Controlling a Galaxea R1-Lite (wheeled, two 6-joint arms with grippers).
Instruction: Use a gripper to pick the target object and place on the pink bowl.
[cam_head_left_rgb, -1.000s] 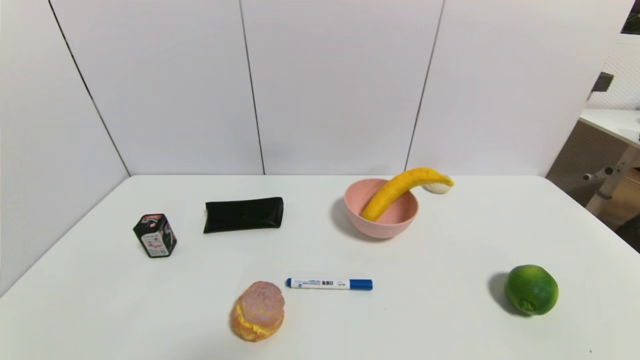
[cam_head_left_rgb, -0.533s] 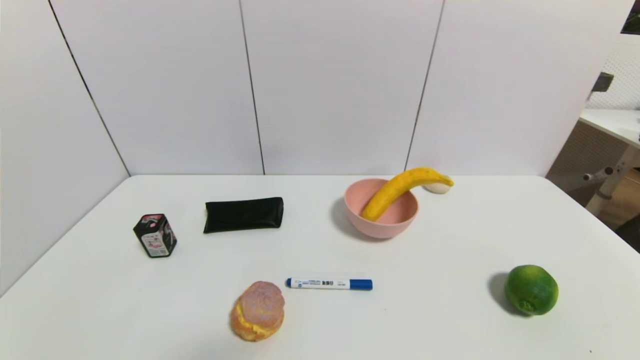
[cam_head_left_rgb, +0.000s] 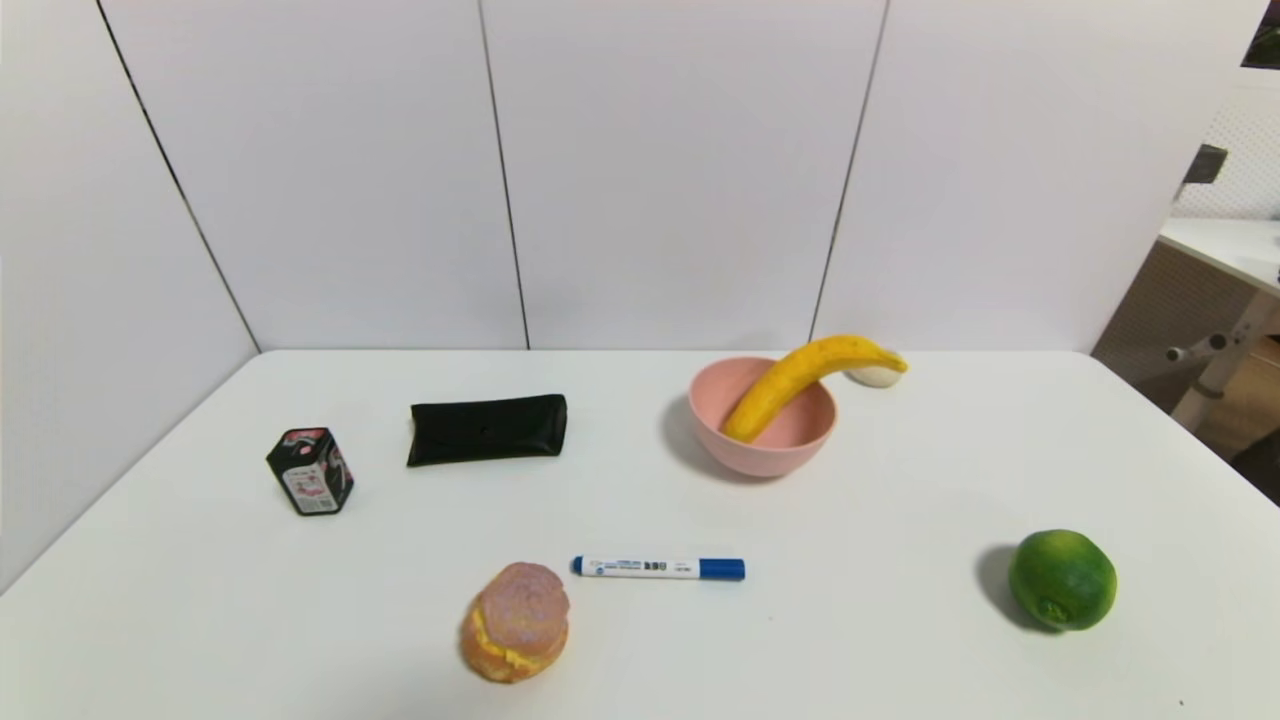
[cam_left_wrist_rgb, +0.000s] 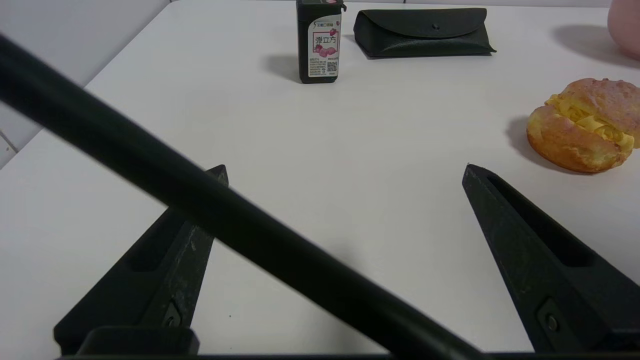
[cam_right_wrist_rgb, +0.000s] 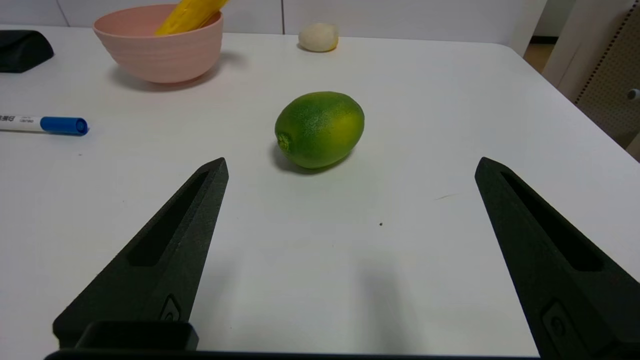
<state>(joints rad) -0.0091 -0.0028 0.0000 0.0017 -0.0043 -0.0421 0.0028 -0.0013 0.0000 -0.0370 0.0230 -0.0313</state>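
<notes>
In the head view, the banana (cam_head_left_rgb: 800, 378) is leaning in the pink bowl (cam_head_left_rgb: 762, 458), its tip jutting over the rim; the bowl is standing near the far edge of the white surface (cam_head_left_rgb: 860, 610), a pale round object (cam_head_left_rgb: 877, 376) lying beyond the banana's tip; the lime (cam_head_left_rgb: 1062, 580) is resting toward the near right corner; the marker (cam_head_left_rgb: 658, 568) and bun (cam_head_left_rgb: 516, 622) are lying nearer the near edge, the black case (cam_head_left_rgb: 487, 430) toward the far edge, the small box (cam_head_left_rgb: 311, 471) toward the left edge.

In the left wrist view, the left hand (cam_left_wrist_rgb: 345, 170) is hovering, spread wide, holding nothing.

In the right wrist view, the right hand (cam_right_wrist_rgb: 352, 162) is hovering before the lime, spread and empty.
</notes>
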